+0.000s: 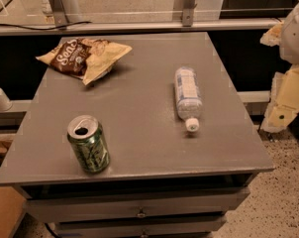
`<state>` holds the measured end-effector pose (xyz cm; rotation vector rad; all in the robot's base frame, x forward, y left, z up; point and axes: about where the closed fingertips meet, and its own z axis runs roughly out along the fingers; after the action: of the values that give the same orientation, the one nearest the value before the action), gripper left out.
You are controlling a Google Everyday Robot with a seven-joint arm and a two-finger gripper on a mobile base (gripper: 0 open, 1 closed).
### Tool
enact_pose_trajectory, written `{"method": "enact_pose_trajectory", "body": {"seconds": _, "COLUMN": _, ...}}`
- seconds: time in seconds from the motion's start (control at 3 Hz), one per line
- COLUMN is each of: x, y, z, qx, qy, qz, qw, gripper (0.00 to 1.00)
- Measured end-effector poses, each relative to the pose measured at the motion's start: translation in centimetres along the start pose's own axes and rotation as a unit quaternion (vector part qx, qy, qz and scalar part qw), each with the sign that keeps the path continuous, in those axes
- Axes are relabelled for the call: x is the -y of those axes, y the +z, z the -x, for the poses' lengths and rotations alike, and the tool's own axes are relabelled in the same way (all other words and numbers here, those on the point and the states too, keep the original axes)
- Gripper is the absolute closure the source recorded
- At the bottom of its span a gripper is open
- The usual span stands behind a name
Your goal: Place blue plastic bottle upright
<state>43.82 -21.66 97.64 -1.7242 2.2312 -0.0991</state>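
You're in what looks like a lab: speckled floor (pixel 283 182), grey drawer cabinet (pixel 139 108), glass partition (pixel 134 1) on metal posts (pixel 188 4). The gripper (pixel 285 100) hangs right of the cabinet.

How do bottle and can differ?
The bottle lies on its side, cap toward the front edge; the can stands upright. The bottle is capped, the can opened. The bottle is clear, the can green. Both sit on the table, apart; the hand is off its right edge.
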Motion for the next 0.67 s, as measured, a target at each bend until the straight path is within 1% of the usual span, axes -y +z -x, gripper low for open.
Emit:
{"method": "enact_pose_trajectory", "body": {"seconds": 0.33, "x": 0.0, "y": 0.0, "z": 0.0, "qx": 0.0, "qy": 0.0, "qz": 0.0, "qw": 1.0, "gripper": 0.0}}
{"method": "enact_pose_trajectory", "body": {"seconds": 0.67, "x": 0.7, "y": 0.5, "z": 1.0, "qx": 0.025, "qy": -0.038, "qz": -0.011, "qw": 0.9989, "gripper": 0.0}}
